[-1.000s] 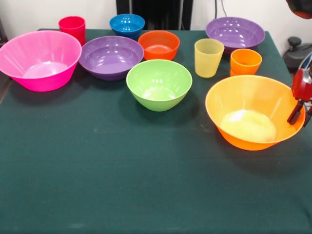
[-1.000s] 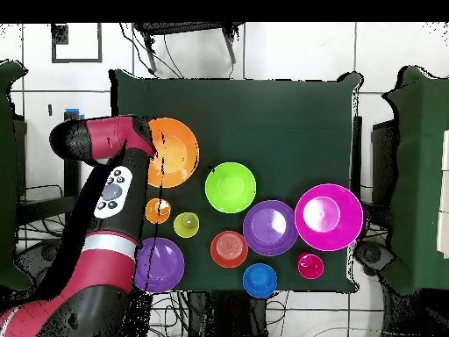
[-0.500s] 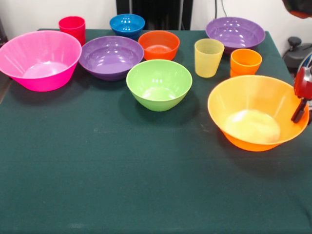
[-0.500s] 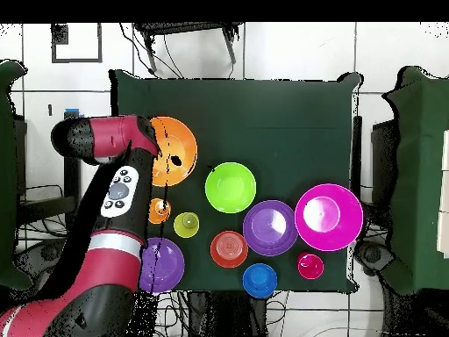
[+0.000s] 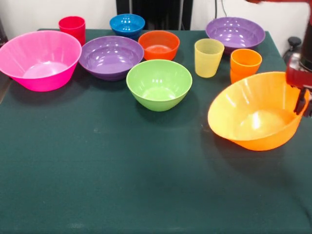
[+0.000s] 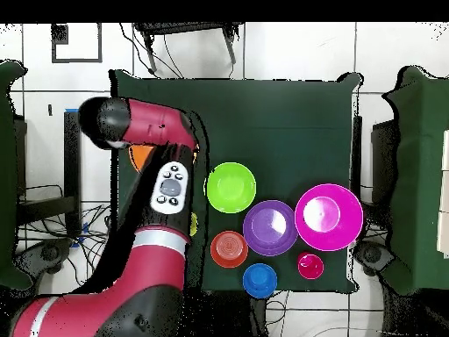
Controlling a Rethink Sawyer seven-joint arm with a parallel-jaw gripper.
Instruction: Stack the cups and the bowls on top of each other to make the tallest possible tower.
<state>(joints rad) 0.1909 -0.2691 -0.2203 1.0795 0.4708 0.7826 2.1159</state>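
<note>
I see orange-yellow bowl [image 5: 256,117] at my red-black gripper [image 5: 301,100]. Beside it: orange cup [image 5: 245,63], pale yellow cup [image 5: 208,57]. Farther off: lime bowl [image 5: 159,84], pink bowl [image 5: 39,59]. Dark green tablecloth [image 5: 122,175].

A dark green table [image 5: 122,185] carries seven bowls [image 5: 159,84] and three cups [image 5: 208,57]

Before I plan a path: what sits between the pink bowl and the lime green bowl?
Front view: a purple bowl sits between pink bowl and lime green bowl.
</note>
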